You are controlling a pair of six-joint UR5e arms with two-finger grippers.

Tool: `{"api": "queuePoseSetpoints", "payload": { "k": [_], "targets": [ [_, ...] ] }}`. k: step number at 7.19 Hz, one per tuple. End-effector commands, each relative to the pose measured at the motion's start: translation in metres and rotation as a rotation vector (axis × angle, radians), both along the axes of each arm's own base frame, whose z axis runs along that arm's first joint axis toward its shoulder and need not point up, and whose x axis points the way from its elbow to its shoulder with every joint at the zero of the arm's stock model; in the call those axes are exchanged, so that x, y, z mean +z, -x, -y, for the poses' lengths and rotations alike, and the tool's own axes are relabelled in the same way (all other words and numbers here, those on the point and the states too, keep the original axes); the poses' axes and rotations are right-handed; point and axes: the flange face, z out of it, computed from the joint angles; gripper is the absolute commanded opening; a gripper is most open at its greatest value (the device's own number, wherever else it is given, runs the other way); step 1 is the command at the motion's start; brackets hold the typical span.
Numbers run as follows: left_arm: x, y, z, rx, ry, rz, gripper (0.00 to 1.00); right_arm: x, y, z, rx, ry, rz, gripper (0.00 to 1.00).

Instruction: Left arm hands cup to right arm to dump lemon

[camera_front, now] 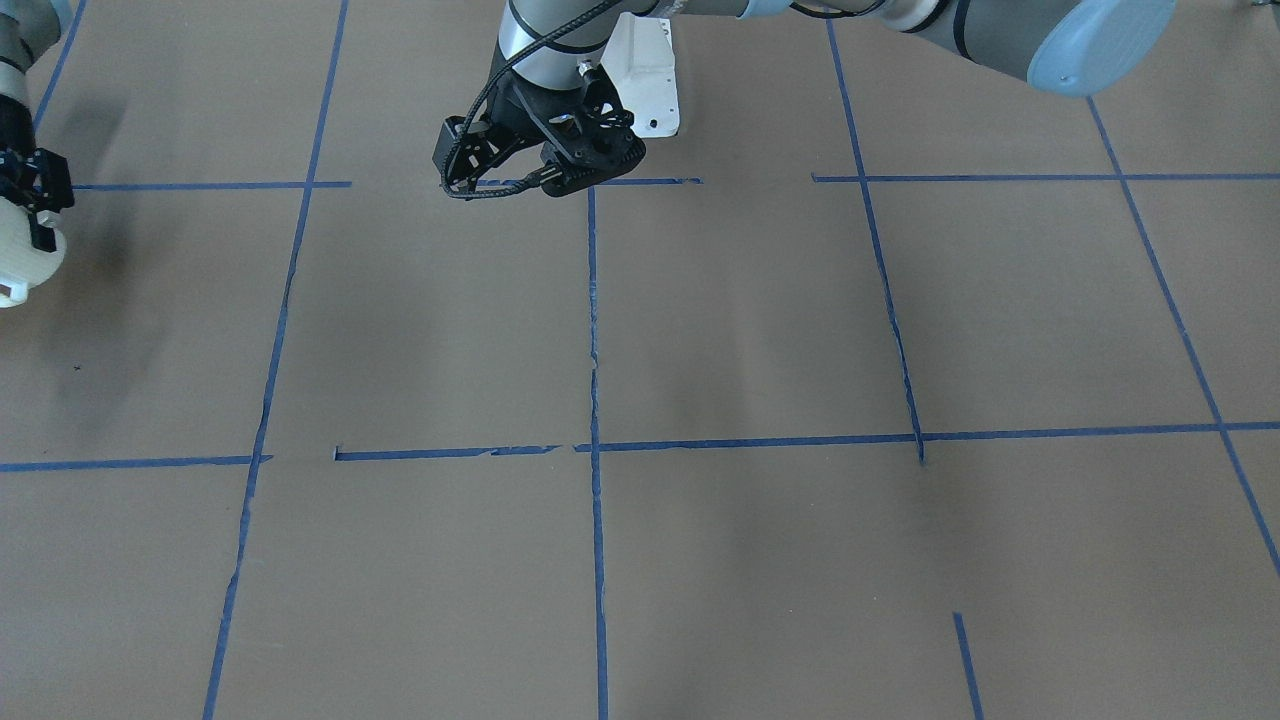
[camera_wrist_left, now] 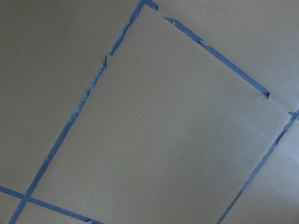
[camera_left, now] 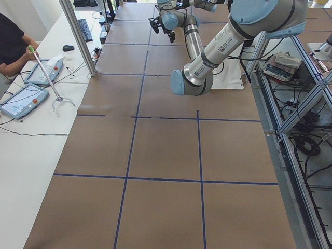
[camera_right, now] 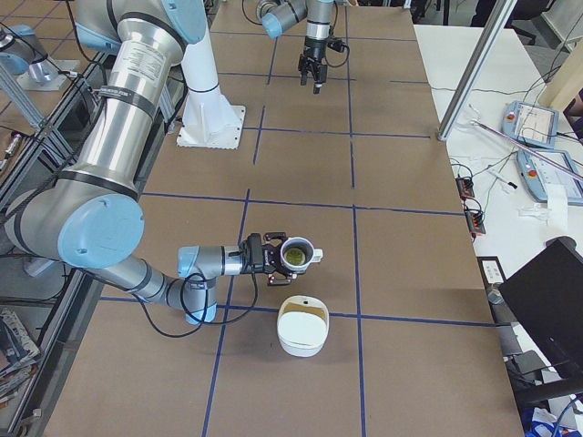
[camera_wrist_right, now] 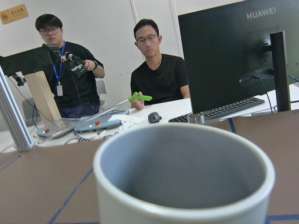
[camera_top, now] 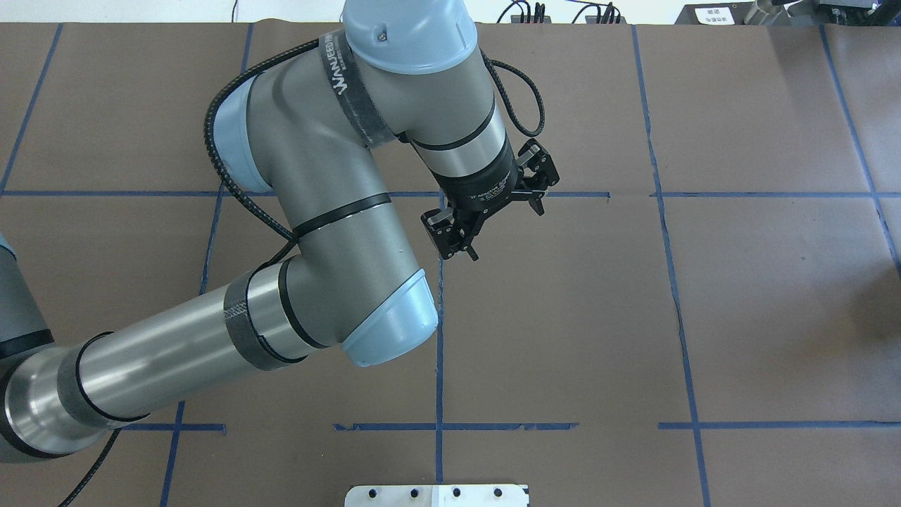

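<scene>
My right gripper is shut on the white cup and holds it upright, low over the table at my right end. The yellow-green lemon lies inside the cup. The cup's rim fills the right wrist view, and the lemon is hidden there. The gripper and cup also show at the left edge of the front view. My left gripper is open and empty above the middle of the table, far from the cup. It also shows in the front view.
A white bowl stands on the table just beside the held cup. The white base plate is at my edge of the table. Two operators sit behind a monitor on the far side.
</scene>
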Motion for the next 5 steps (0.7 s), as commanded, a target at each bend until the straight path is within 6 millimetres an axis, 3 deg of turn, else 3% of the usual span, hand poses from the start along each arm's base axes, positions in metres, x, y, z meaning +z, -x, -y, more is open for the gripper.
{"api": "queuePoseSetpoints", "payload": {
  "k": [1, 2, 3, 5],
  "targets": [
    [-0.001, 0.000, -0.001, -0.008, -0.003, 0.001, 1.00, 0.008, -0.054, 0.007, -0.081, 0.141, 0.200, 0.03],
    [-0.001, 0.000, -0.001, -0.008, -0.003, 0.001, 1.00, 0.011, -0.055, 0.024, -0.119, 0.206, 0.351, 0.04],
    [-0.002, 0.000, -0.001, -0.008, -0.004, -0.001, 1.00, 0.012, -0.054, 0.027, -0.115, 0.251, 0.465, 0.04],
    [-0.003, 0.000, -0.001, -0.008, -0.005, -0.001, 1.00, 0.004, -0.075, 0.035, -0.080, 0.365, 0.822, 0.04]
  ]
}}
